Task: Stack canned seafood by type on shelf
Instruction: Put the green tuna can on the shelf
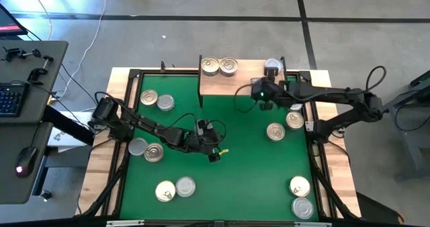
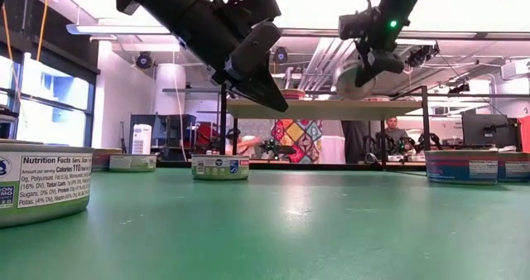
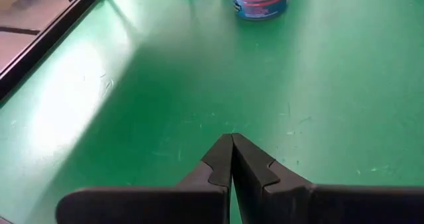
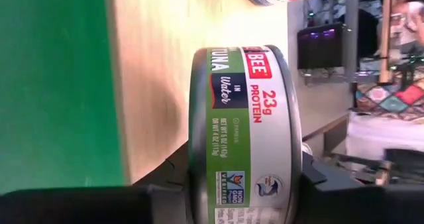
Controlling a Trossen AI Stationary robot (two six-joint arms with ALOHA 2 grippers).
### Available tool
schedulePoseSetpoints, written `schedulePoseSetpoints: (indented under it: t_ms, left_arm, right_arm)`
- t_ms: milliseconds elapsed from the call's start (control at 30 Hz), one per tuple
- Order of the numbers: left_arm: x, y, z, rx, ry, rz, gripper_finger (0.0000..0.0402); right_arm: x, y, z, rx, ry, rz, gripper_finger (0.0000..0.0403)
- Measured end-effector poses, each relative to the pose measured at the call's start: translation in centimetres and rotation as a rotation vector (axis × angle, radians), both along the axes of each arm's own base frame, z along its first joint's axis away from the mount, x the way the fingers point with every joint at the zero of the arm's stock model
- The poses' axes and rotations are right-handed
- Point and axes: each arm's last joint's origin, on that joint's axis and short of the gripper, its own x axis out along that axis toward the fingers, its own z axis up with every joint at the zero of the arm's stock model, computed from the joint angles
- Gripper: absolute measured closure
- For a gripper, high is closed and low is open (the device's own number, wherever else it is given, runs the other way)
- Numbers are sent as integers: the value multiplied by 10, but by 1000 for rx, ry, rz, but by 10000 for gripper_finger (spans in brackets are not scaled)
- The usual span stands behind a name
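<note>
The shelf is a light-wood board on black legs at the mat's far edge, and two tins stand on its far left part. My right gripper hovers over the shelf's right end, shut on a green-and-white tuna tin, which also shows in the low view as the tin above the board. My left gripper hangs shut over the middle of the green mat with nothing in it; its fingertips meet. Several more tins lie around the mat. My right gripper pinches the tuna tin between its two fingers, one finger on one flat end and the other finger on the opposite flat end. The fingers slant down from the table's right side. The tin is upright, its labelled wall facing the wrist, clear of the shelf.
Tins stand in pairs on the mat: far left, left, near left, right, near right. A black frame borders the mat. Bare mat lies in the middle.
</note>
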Motion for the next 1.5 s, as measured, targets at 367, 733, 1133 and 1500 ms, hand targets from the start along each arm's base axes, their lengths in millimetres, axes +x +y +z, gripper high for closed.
schedulePoseSetpoints:
  t_ms: [367,733,1133,1500]
  left_arm:
    - [0,0,0,0,1,0,401]
    - [0,0,0,0,2,1,401]
    - [0,0,0,-1,0,1,401]
    - [0,2,0,-1,0,7,401]
  right_arm:
    - [0,-11,0,8,0,5,151]
    - [-6,-9,-2,37,36,-17,133]
    - [-16,-25,26,319,-504,-134,280]
    - [-15,-75,3,422,-643,-443,380]
